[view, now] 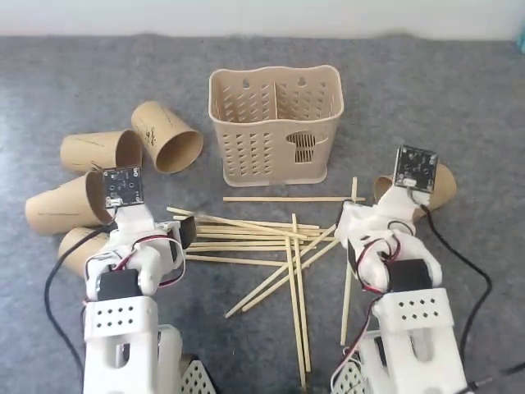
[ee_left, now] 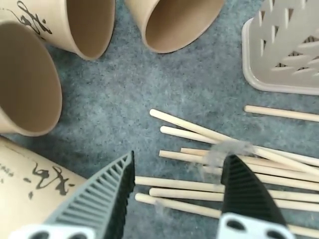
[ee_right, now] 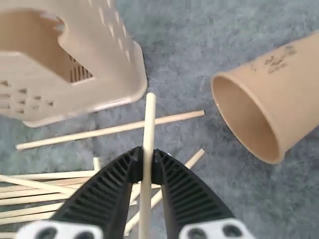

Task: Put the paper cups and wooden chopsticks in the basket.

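The beige slotted basket stands upright at the back middle of the table. Several brown paper cups lie on their sides at the left, and one more cup lies at the right. Wooden chopsticks are scattered in front of the basket. My left gripper is open, hovering over the left ends of the chopsticks, with cups close beside it. My right gripper is shut on one chopstick, whose tip points towards the basket; the right cup lies beside it.
The grey carpet-like table cover stretches free to the right of and behind the basket. The left arm's base and the right arm's base stand at the front edge, with more chopsticks between them.
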